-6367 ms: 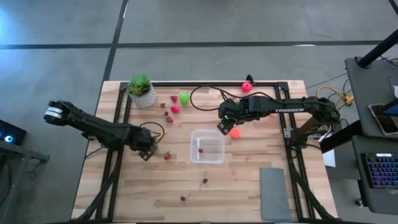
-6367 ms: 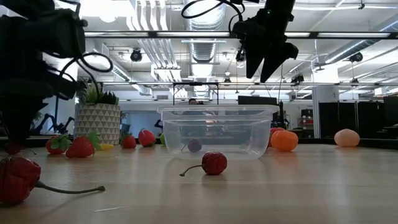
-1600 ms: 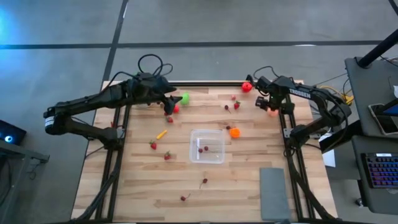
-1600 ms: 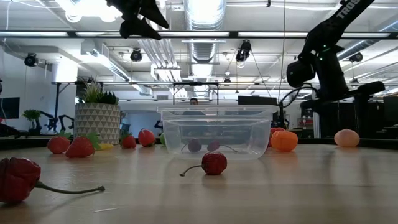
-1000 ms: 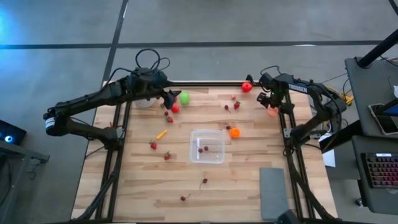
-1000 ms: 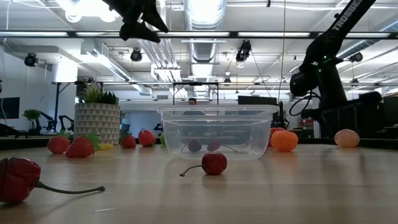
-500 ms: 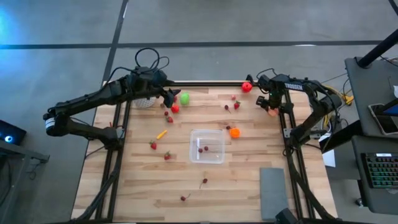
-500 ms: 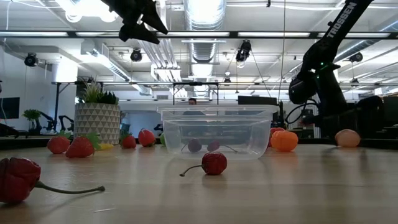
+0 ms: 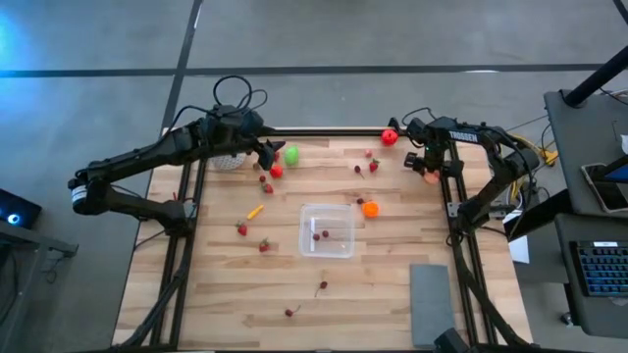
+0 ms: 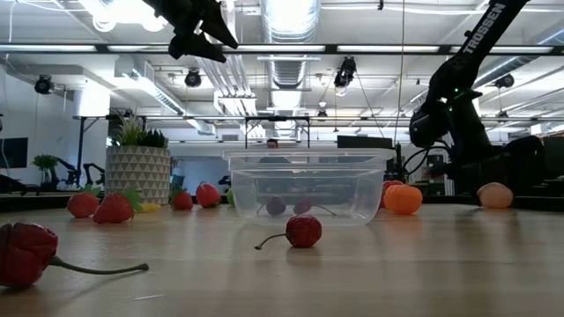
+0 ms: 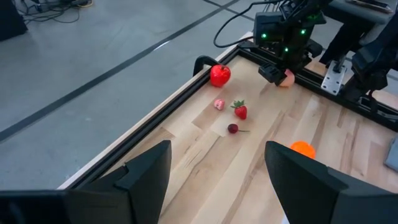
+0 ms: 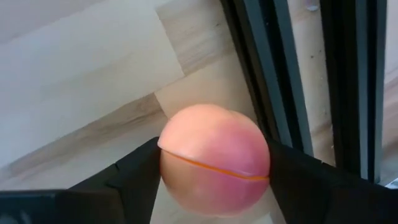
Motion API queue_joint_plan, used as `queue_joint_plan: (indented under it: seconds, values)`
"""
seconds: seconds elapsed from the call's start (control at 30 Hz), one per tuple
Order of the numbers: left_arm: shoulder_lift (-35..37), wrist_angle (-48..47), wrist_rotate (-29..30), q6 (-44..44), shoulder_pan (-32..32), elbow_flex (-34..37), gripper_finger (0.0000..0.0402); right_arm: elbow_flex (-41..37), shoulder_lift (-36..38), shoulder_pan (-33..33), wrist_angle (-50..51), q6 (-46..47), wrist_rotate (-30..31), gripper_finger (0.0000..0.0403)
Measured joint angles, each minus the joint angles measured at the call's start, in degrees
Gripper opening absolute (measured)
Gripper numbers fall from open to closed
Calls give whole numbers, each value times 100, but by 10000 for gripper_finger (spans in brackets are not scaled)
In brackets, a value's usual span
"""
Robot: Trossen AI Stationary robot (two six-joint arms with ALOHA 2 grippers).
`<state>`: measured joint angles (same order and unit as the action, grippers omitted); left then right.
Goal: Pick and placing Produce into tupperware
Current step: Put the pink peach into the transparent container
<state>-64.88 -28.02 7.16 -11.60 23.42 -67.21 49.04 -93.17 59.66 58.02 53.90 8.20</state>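
Wooden desk (image 9: 392, 294), black frame rails. On it: clear tupperware (image 9: 327, 230) centre, scattered produce (image 9: 285, 167), potted plant (image 9: 228, 157) far-left corner, grey pad (image 9: 433, 304) near-right.

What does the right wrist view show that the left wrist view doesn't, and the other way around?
Only the right wrist view shows, close up, the pink ball sitting between the right gripper's dark fingers, with an orange seam line across it, beside the black frame rail.

Only the left wrist view shows the spread fingers of the left gripper, the red ball, a strawberry, a cherry and the orange ball, with the right arm seen from outside.

Both show the pink ball, the wooden table and the rail.
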Motion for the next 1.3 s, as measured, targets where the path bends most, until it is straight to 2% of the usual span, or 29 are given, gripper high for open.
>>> queue_joint_plan:
  seconds: [0.13, 0.3, 0.5, 0.63, 0.83, 1.03, 1.17, 1.3]
  values:
    - [0, 3, 0, 0, 0, -8, 244, 0, 48, -11, 24, -45, -132, 265]
    - [0, 5, 1, 0, 0, -9, 244, 0, 291, -116, 23, -185, -275, 252]
    - [-20, 66, 8, 17, 0, -6, 244, 0, 682, -352, 22, -150, -659, 243]
    - [-20, 53, 20, 46, 11, 4, 244, 0, 966, -733, 18, -23, -1099, 246]
    - [-20, 2, 48, 176, 22, 6, 244, 75, 1389, -1968, -228, 469, -1682, 246]
    - [-22, -412, 217, 495, 26, 10, 244, 468, 1597, -3719, -1490, 1196, -1747, 248]
    - [16, -722, 215, 503, 25, 10, 244, 820, 1333, -4660, -2411, 1176, -1559, 248]
    - [55, -913, 214, 501, 24, 10, 244, 1175, 748, -5249, -2730, 682, -1527, 248]
